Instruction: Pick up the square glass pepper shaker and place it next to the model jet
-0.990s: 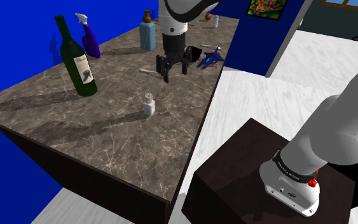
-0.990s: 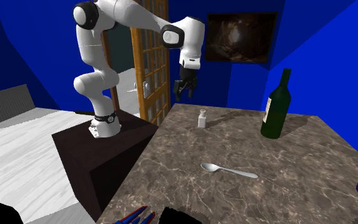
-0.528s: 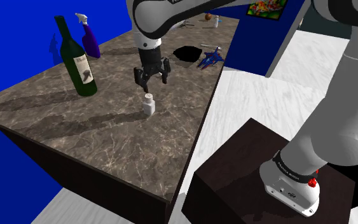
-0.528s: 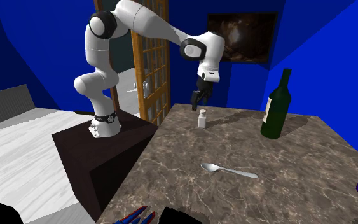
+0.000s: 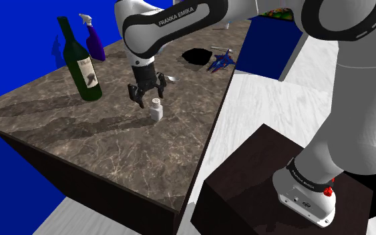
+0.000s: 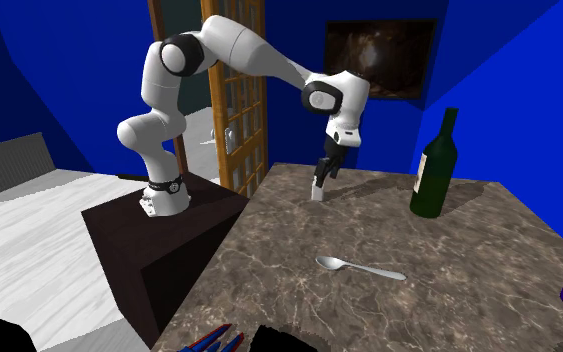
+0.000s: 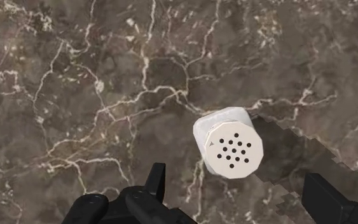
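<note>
The step in hand seems to be the approach for the grasp. The black two-finger gripper (image 5: 149, 100) hovers just above the small white square pepper shaker with a round holed cap (image 7: 229, 147). The shaker stands upright on the dark marble counter (image 5: 113, 140), well apart from the blue model jet (image 5: 220, 61). The jaws are spread and touch nothing. The next move probably calls for centring, lowering and closing.

I count 1 shaker, 1 jet, 1 dark green wine bottle (image 5: 83, 67), 1 purple spray bottle (image 5: 94, 40) and 1 grey spoon (image 6: 359, 267).
</note>
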